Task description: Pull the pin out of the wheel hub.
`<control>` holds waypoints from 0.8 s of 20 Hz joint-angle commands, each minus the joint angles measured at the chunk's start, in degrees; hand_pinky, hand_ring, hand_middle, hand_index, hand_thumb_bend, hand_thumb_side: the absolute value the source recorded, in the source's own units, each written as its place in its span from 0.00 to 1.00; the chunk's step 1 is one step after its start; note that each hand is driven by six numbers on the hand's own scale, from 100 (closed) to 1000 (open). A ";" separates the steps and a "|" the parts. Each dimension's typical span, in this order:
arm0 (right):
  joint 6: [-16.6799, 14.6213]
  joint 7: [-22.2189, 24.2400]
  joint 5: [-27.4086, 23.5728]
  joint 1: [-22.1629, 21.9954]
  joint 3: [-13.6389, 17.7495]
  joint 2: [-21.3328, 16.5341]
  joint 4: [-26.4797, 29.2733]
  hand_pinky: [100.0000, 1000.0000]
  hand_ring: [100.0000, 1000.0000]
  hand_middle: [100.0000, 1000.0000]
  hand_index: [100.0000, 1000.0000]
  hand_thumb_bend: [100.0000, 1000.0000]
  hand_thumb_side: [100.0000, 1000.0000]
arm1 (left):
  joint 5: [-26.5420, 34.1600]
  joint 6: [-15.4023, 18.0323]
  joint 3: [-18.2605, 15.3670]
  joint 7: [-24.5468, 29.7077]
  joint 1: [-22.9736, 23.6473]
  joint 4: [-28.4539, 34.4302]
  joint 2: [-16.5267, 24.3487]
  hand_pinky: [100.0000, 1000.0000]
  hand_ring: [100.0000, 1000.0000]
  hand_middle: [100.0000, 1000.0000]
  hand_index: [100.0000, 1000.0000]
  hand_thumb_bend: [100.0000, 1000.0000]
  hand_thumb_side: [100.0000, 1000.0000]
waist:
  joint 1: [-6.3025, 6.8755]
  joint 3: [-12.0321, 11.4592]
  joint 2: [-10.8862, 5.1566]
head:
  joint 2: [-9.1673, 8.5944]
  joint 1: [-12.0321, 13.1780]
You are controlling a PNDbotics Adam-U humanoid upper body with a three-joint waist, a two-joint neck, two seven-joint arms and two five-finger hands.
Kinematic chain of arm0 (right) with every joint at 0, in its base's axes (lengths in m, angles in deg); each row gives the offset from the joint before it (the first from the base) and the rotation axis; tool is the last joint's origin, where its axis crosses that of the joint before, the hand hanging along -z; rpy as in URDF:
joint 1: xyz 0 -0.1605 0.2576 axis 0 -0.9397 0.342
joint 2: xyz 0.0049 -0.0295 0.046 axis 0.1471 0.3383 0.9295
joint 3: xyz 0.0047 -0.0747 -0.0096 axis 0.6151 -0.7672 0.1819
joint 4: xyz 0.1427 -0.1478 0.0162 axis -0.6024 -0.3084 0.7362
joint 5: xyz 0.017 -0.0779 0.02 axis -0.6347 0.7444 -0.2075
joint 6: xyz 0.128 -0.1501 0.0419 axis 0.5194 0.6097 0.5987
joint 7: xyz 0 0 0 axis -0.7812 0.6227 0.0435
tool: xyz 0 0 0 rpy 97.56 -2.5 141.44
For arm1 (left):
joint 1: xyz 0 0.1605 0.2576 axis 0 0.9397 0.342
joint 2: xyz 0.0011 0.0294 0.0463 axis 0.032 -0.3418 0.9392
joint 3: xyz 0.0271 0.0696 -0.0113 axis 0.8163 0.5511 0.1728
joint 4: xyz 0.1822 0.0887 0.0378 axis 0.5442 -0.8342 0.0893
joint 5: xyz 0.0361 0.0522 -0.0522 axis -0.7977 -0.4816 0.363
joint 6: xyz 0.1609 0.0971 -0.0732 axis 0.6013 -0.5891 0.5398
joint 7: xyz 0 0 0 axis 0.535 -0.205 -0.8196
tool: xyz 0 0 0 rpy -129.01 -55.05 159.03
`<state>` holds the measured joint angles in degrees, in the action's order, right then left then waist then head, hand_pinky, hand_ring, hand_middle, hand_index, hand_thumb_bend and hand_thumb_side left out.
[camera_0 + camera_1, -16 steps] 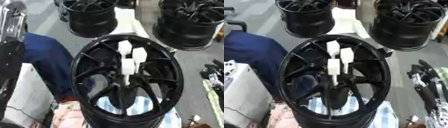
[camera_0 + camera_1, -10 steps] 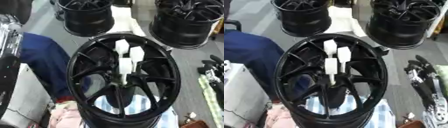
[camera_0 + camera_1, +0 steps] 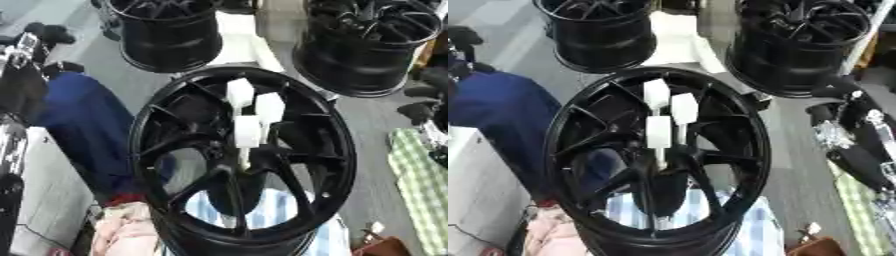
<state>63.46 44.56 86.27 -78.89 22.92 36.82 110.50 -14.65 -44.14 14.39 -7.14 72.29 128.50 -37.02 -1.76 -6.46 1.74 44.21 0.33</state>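
Wheel hub (image 3: 242, 160), black and spoked, stands in the middle with three white pins (image 3: 247, 131) sticking up near its centre. Right robot hand (image 3: 852, 145) hangs at the right edge, apart from it; whether its fingers are spread cannot be told. Two more black rims (image 3: 166, 30) sit beyond.

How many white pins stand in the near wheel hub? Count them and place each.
3. One white pin farthest back, one just right of it, one nearest, at the wheel hub centre. Others may hide behind spokes.
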 commanded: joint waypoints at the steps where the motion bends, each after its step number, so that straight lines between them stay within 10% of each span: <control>1: -2.05 2.77 2.83 2.98 -3.13 -6.10 1.80 0.77 0.71 0.79 0.95 0.06 0.38 | -2.86 0.19 -2.12 2.87 2.45 1.77 -0.86 0.55 0.94 0.60 0.71 0.00 0.67 | -0.18 -0.16 -0.78 | -0.09 -0.35; 9: -1.15 9.73 6.94 13.92 -14.34 -17.41 1.83 0.82 0.80 0.87 0.98 0.07 0.38 | -6.32 0.47 -3.60 9.82 11.36 6.88 -3.77 0.55 0.87 0.59 0.70 0.00 0.70 | -0.88 -1.69 -1.47 | -0.09 -2.07; 12: -0.09 12.23 7.42 17.98 -18.40 -21.42 1.83 0.85 0.86 0.91 0.99 0.08 0.38 | -6.24 0.09 -3.89 12.31 11.41 7.21 -4.31 0.55 0.35 0.58 0.70 0.00 0.71 | -0.86 -2.63 -1.50 | -0.09 -3.13; 16: 2.68 15.61 9.16 23.48 -23.40 -20.42 0.85 0.87 0.90 0.92 0.99 0.10 0.39 | -6.04 -0.16 -4.06 14.16 11.26 7.12 -4.68 0.55 0.33 0.58 0.70 0.00 0.71 | -0.77 -3.29 -1.57 | -0.09 -4.02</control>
<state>65.49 59.20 94.69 -56.36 0.25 17.53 111.10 -20.81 -44.32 11.04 6.34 84.12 134.27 -42.15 -2.76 -9.71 0.82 44.21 -3.31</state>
